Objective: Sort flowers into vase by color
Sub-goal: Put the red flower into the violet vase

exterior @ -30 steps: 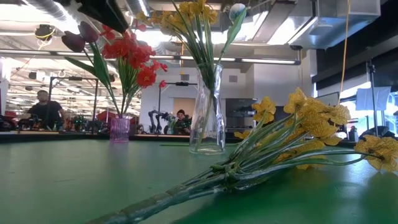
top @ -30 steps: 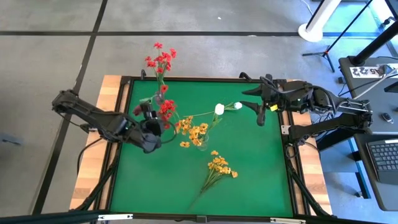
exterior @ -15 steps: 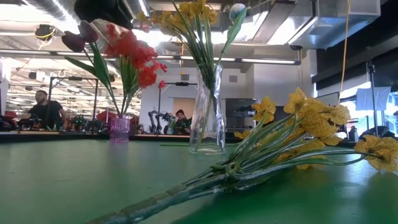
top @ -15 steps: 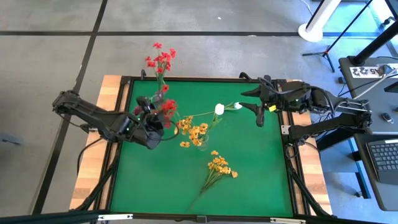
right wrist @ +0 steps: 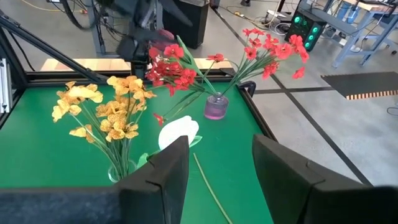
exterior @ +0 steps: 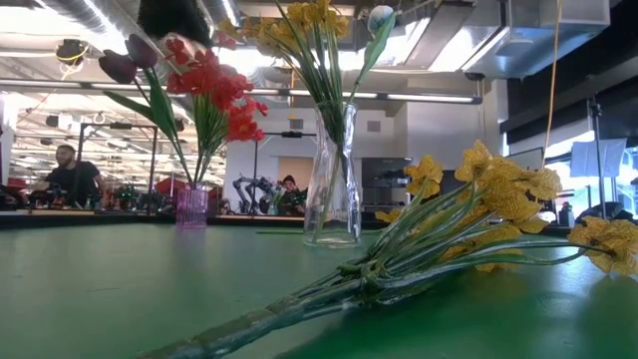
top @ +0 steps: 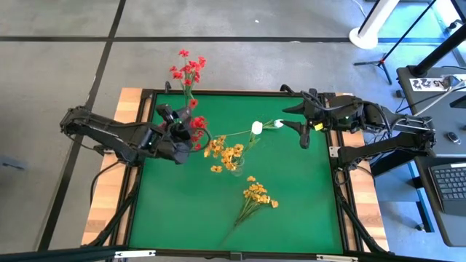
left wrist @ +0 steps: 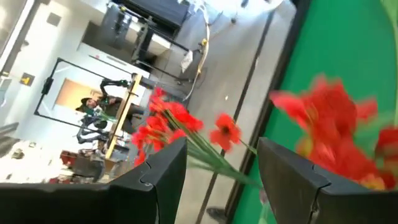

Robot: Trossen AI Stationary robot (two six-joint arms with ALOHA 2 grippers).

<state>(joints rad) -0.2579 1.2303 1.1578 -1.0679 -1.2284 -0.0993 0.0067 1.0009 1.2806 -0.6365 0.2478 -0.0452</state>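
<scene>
A small pink vase [exterior: 191,207] near the table's far left holds red clusters [top: 195,128] [exterior: 214,85] and a dark pink-red bud [exterior: 120,66]. My left gripper [top: 173,116] [left wrist: 222,168] is open, just above these red flowers [left wrist: 165,124]. A green stem [left wrist: 211,158] crosses its gap, and I cannot tell whether it touches. A clear vase [exterior: 332,184] at mid-table holds yellow-orange clusters [top: 227,153] and white blooms [top: 256,128]. Another yellow-orange bunch [top: 255,195] lies flat on the mat. My right gripper [top: 297,122] [right wrist: 221,174] is open and empty at the far right.
The green mat [top: 291,196] has a raised black frame [top: 240,92] around it. Some red stems [top: 186,69] lean out past the far edge. People and equipment show in the room behind [exterior: 65,175].
My left gripper has gone toward the table's far edge, over the pink vase and its red flowers. The red cluster below it has swayed slightly while its stems stay in the vase.
</scene>
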